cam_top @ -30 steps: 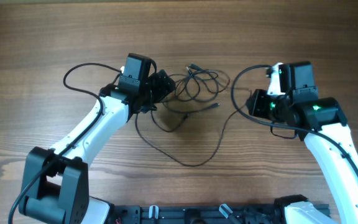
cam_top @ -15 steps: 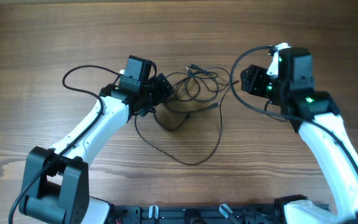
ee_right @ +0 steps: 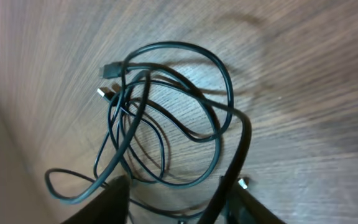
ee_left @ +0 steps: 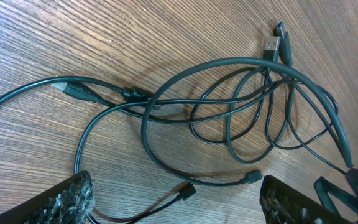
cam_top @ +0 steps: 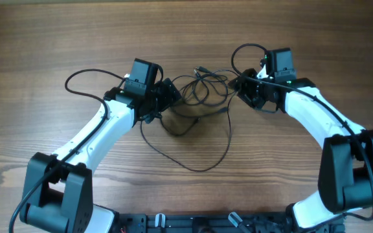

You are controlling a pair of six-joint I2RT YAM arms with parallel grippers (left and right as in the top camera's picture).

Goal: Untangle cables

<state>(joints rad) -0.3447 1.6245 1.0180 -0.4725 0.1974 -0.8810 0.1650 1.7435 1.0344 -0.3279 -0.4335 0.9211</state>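
Observation:
The cables (cam_top: 203, 87) are a small tangle of thin black cords at the table's middle, between my two grippers. One long strand (cam_top: 199, 167) loops down toward the front. My left gripper (cam_top: 168, 96) sits at the tangle's left edge and is open. In the left wrist view, its fingers (ee_left: 179, 202) straddle a loose plug end (ee_left: 188, 190), with the tangle (ee_left: 247, 106) beyond it and a silvery plug (ee_left: 270, 45) at the far side. My right gripper (cam_top: 241, 87) is at the tangle's right edge and is open. In the right wrist view, its fingers (ee_right: 176, 202) sit over the nearest loops (ee_right: 166, 118).
The wooden table (cam_top: 186, 26) carries only the cables. The left arm's own thicker black cable (cam_top: 83, 74) arcs out at the left. The right arm's cable (cam_top: 241, 55) loops above its wrist, and a thick black cable (ee_right: 232, 162) crosses by the right finger.
My right arm has swung left and forward from well clear of the cables up to the tangle's right edge. The long strand's right side has shifted left. My left arm has barely moved.

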